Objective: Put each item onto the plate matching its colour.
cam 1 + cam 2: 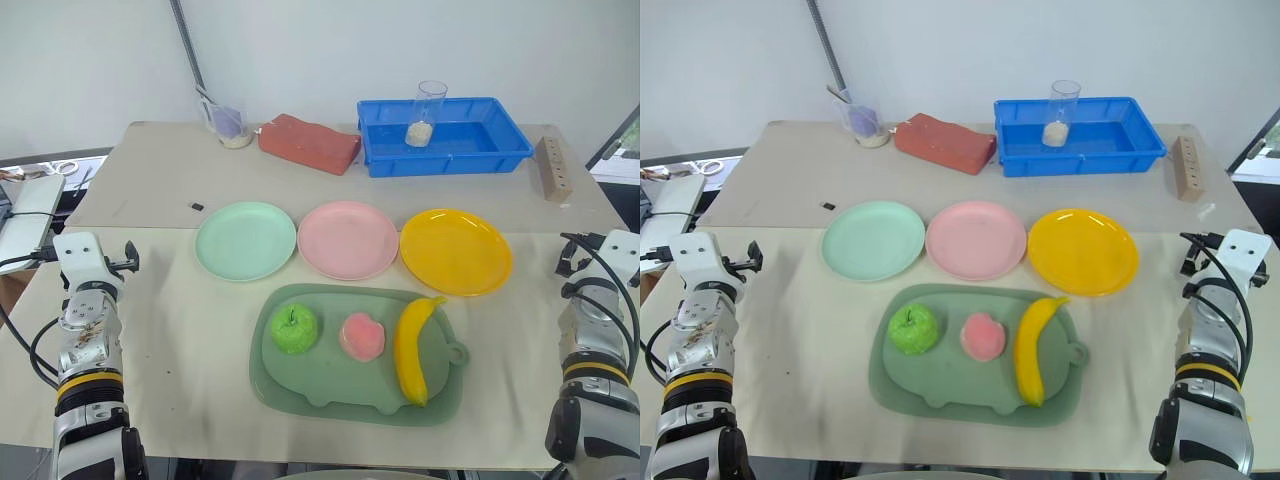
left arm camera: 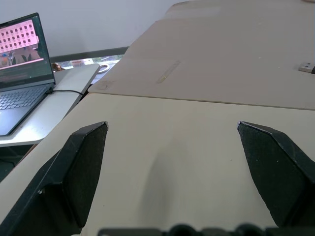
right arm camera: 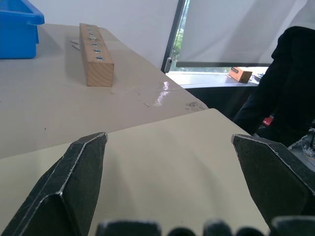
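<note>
- Left pincer [image 2: 172, 162]: fingers spread wide, nothing between them, hanging over bare surface [image 1: 180, 330] at the left edge, well apart from every plate and fruit.
- Right pincer [image 3: 170, 169]: fingers likewise spread wide, empty, over the surface's right edge; touching nothing.
- Green apple [image 1: 294, 329]: with stem, on the left part of the grey-green tray [image 1: 330, 385].
- Pink peach [image 1: 362, 336]: on the tray's middle, between apple and banana, apart from both.
- Yellow banana [image 1: 413, 350]: lying lengthwise on the tray's right part, its far tip reaching the tray's rim near the yellow plate.
- Mint green plate [image 1: 245, 240]: bare, leftmost of a row of three just beyond the tray.
- Pink plate [image 1: 348, 239]: bare, middle of the row, just beside its neighbours.
- Yellow plate [image 1: 456, 251]: bare, rightmost of the row.
- Blue bin [image 1: 445, 135]: at the far side, a clear cup [image 1: 427, 113] with white grains standing in it.
- Red brick [image 1: 309, 143]: left of the bin.
- Wooden block [image 3: 95, 55]: with a line of holes, at the far right.
- Laptop [image 2: 22, 73]: open, on a side table to the left.
</note>
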`<state>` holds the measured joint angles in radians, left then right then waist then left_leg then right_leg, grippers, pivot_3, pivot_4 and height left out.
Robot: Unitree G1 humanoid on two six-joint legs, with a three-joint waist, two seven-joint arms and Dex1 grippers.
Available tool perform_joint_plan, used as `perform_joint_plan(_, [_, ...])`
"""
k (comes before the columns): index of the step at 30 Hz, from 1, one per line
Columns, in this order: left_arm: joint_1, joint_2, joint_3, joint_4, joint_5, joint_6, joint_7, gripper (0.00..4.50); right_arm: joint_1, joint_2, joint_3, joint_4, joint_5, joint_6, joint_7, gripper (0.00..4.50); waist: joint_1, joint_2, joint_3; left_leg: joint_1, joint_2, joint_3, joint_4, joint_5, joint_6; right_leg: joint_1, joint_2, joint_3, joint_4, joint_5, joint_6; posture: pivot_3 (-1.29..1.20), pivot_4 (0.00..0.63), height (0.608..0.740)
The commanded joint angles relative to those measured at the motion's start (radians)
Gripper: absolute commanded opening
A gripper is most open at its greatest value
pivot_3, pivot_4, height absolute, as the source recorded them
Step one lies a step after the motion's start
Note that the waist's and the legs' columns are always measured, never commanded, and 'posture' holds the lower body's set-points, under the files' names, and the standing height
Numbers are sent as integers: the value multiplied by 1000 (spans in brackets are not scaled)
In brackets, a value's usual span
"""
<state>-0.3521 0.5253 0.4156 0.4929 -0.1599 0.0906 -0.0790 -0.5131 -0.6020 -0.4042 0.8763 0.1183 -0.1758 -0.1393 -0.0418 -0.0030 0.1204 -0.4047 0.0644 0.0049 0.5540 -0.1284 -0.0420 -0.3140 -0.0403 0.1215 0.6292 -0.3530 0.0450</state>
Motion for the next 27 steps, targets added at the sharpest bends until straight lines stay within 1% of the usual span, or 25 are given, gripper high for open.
perform_joint_plan(1, [-22, 49, 2, -25, 2, -14, -30, 4500, -21, -30, -7, -20, -6, -32, 1, 4477, 0, 0, 0, 0, 0, 0, 0, 0, 0, 0, 0, 0, 0, 0, 0, 0, 150, 740])
perform_joint_plan(2, [-31, 68, 1, -28, -4, -14, -61, 4500, -19, -35, -6, -23, -6, -31, 6, 4477, 0, -1, 0, 0, 0, 0, 0, 0, 0, 0, 0, 0, 0, 0, 0, 0, 150, 740])
perform_joint_plan(4, [-34, 101, 0, -78, -62, 22, -178, 4500, -15, -47, 1, -34, -9, -26, 35, 4477, -2, -1, 0, 0, 0, 0, 0, 0, 0, -1, 0, 0, 0, 0, 0, 0, 150, 740])
perform_joint_plan(5, [-24, 118, -14, -141, -108, 55, -269, 4500, -19, -56, 12, -52, -6, -15, 76, 4477, -2, 0, 1, 0, 0, 0, 0, 0, 0, -1, 0, 0, 0, 0, 0, 0, 150, 740])
perform_joint_plan(8, [-4, 162, -51, -258, -170, 120, -429, 4500, -33, -73, 40, -97, 9, 14, 190, 4477, -1, 0, 0, -1, 0, 0, 0, 0, 0, -1, 0, 0, 0, 0, 0, 0, 150, 740])
perform_joint_plan(9, [2, 188, -73, -311, -196, 149, -500, 4500, -40, -85, 62, -140, 29, 43, 285, 4477, -2, 0, 0, 0, 0, 0, 0, 0, 0, 0, 0, 0, 0, 0, 0, 0, 150, 740])
perform_joint_plan(10, [3, 217, -100, -373, -233, 191, -582, 4500, -39, -102, 91, -210, 63, 87, 413, 4477, -4, 1, 0, 0, 0, 0, 0, 0, 0, 0, 0, 0, 0, 0, 0, 0, 150, 740])
perform_joint_plan(12, [-4, 257, -142, -449, -276, 247, -691, 4500, -25, -128, 130, -332, 122, 167, 596, 4477, -5, 3, 1, -1, 0, 0, 0, 0, 0, -1, 0, 0, 0, 0, 0, 0, 150, 740])
perform_joint_plan(14, [-31, 280, -190, -497, -299, 284, -769, 4500, 8, -154, 161, -492, 204, 280, 749, 4477, -4, 5, 0, -1, 0, 0, -1, 0, 0, -1, 1, 0, 0, 0, 0, 0, 150, 740])
perform_joint_plan(16, [-63, 286, -238, -549, -329, 321, -833, 4500, 43, -177, 188, -662, 296, 407, 868, 4477, 0, 5, 0, -1, 1, 0, -1, 0, 0, -1, 2, 0, 0, 0, 0, 0, 150, 740])
perform_joint_plan(20, [-66, 294, -335, -682, -380, 371, -970, 4500, 128, -224, 250, -993, 448, 613, 1025, 4477, 8, 4, 1, -2, 3, 0, 0, 0, 0, -1, 3, -1, 0, 0, 0, 0, 150, 740])
perform_joint_plan(23, [-37, 315, -400, -773, -405, 383, -1076, 4500, 195, -258, 291, -1214, 549, 727, 1092, 4477, 10, 4, 1, -4, 3, -1, 0, 0, 0, -2, 3, 0, -1, 0, 0, 0, 150, 740])
perform_joint_plan(27, [-20, 337, -469, -784, -379, 338, -1190, 4500, 250, -292, 338, -1387, 606, 807, 1135, 4477, 10, 1, 2, -4, 3, -1, 0, 0, 0, -3, 3, 0, -1, -1, -1, 0, 150, 740])
